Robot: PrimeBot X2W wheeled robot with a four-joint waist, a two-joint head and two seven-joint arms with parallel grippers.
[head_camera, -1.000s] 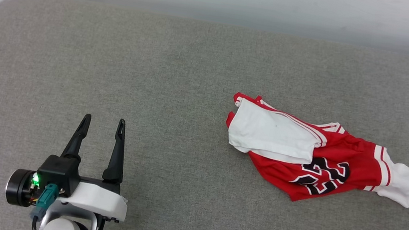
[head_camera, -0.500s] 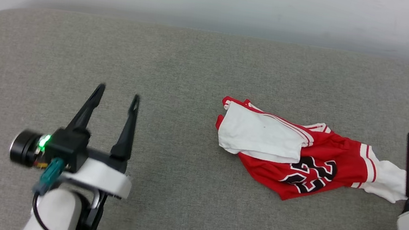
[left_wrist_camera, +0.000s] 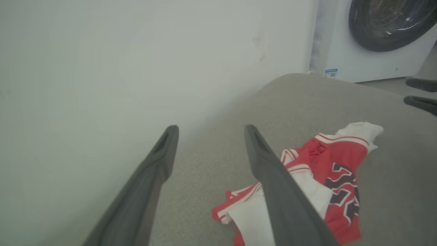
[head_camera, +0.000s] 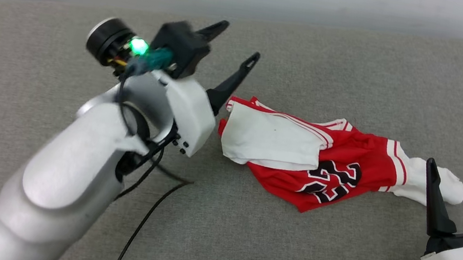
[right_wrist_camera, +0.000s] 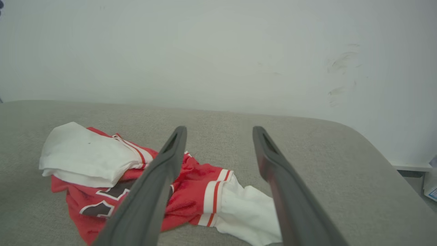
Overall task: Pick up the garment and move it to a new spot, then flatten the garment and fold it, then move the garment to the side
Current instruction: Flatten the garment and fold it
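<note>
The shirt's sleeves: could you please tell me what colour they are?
White sleeves, edged with red-and-white stripes against the red shirt; clearest in the right wrist view.

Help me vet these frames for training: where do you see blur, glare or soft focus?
Head view: the left gripper and its pale forearm are motion-smeared, its green light blooms, while the red jersey shirt with white sleeves is crisp. Left wrist view: near fingers soft. Right wrist view: right gripper soft, lighting flat, shadows faint.

Red-white garment (head_camera: 339,173) crumpled on table
</note>
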